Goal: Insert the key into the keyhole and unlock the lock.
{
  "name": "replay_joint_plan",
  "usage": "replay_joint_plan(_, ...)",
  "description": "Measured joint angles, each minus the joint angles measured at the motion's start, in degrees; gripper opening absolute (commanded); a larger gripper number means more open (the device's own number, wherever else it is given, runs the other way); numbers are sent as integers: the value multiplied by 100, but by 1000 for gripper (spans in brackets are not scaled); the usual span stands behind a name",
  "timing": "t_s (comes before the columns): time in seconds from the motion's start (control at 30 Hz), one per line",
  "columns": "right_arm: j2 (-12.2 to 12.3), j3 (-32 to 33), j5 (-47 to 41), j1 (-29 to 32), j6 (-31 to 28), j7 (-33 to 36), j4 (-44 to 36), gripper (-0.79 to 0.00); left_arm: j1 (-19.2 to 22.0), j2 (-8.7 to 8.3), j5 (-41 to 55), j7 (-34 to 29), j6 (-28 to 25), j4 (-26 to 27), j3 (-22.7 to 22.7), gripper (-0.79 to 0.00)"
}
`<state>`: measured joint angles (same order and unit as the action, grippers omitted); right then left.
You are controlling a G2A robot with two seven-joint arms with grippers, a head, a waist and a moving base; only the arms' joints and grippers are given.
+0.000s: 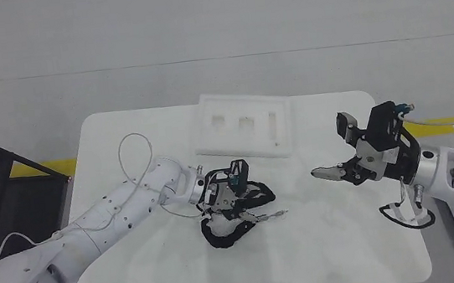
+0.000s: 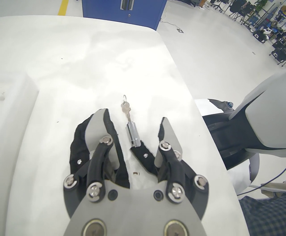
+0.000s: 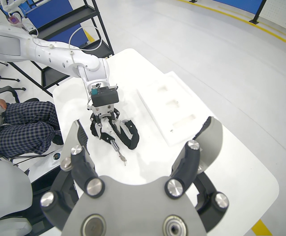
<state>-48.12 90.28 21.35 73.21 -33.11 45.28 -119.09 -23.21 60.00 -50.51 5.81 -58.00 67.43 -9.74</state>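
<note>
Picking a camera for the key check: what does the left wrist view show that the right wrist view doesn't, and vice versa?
Left wrist, not right: the key head and ring up close; a blue cabinet.
Right wrist, not left: the open right gripper, the lock and its full black loop, three recesses in the foam tray.
Both: the key in the chrome barrel, the open left gripper over the lock.

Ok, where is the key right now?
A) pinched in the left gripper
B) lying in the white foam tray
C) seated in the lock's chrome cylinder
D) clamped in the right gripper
C: the key sticks out of the lock's chrome cylinder on the table, and both the left gripper and the right gripper are open, holding nothing.
</note>
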Motion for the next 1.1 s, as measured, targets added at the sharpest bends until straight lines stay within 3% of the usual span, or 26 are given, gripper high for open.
replay_joint_plan(0.23, -12, -318, -49, -253, -41, -11, 369, 0, 631, 80, -64, 895, 0, -588, -12, 0)
replay_joint_plan(0.57, -135, -1116, 457, -1216, -644, -777, 1540, 0, 1683, -158, -1059, 2755, 0, -1127, 0, 0)
replay_joint_plan(0.87, -277, -1709, 1159, -2195, -1344, -1495, 2424, 0, 2042, -381, -2195, 3857, 0, -1238, 0, 0)
replay_joint_plan(1.1, -310, -1763, 1372, -2416, -1477, -1810, 2681, 0, 2071, -388, -2089, 4048, 0, -1302, 0, 0)
